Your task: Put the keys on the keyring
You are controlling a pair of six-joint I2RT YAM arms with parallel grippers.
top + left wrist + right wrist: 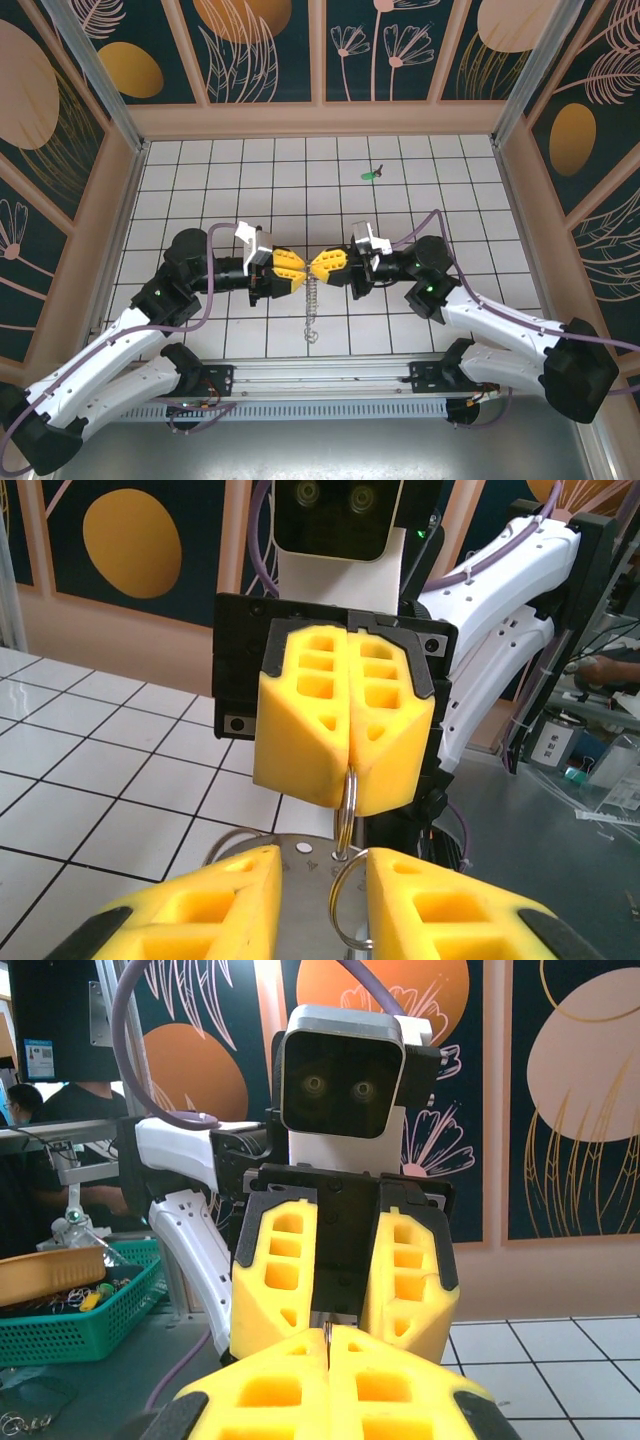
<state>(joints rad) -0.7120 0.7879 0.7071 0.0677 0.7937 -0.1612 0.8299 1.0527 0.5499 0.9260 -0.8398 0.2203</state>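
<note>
Top external: bumpy grey keyring dangles from clamped right pincer; left pincer narrowly parted.

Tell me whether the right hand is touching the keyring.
Touching. The left wrist view shows the right hand shut, with the keyring pinched between its yellow fingers and sticking out below them.

Left gripper and right gripper wear bright yellow fingers on black mounts. Below their tips: a silver-grey beaded metal keyring chain. Beyond them: a tiny bright green key with dark stem. The flat tabletop is white, gridded by thin dark lines.
</note>
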